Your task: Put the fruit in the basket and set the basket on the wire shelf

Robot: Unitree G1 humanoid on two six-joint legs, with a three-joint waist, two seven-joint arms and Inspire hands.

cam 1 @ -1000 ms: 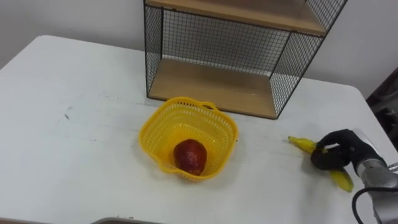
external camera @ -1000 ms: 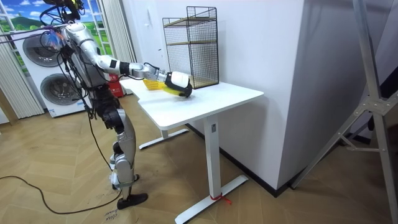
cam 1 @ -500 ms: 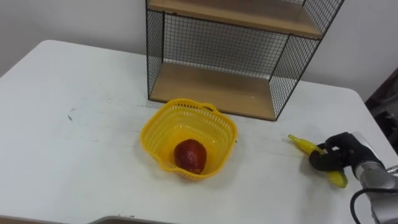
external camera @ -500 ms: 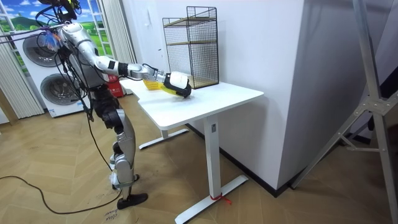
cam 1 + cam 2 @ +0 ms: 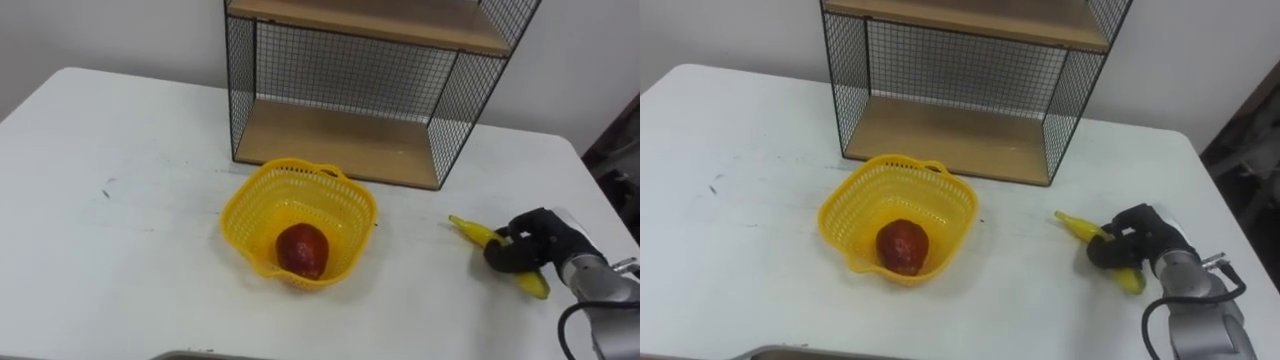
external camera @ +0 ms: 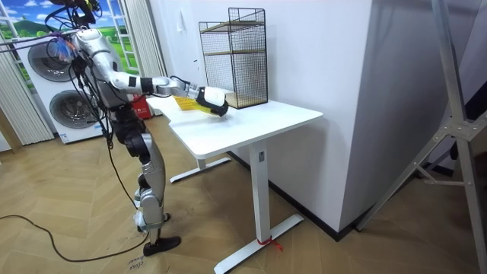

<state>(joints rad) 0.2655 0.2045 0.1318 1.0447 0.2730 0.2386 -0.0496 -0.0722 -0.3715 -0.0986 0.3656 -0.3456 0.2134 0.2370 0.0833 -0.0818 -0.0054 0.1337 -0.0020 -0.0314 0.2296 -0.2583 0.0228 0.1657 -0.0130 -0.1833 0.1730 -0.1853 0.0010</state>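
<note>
Right arm is stretched over the table's point(image 5: 120, 230) right side, right hand point(image 5: 525, 250) set down on the banana point(image 5: 468, 231), fingers curled round its middle with the thumb closing from the near side. In the room view the robot is seen standing at the table's end, arm reaching toward the wire shelf point(image 5: 340, 130).

Versus a second ago: hand and banana are shifted a little left, toward the basket point(image 5: 243, 215). Lift-off from the table cannot be told.

Banana's long axis is laid diagonally: stem end pointed up-left toward basket and shelf, other end down-right past the hand. A red fruit point(image 5: 302, 250) is seen inside the basket, in front of the shelf.
</note>
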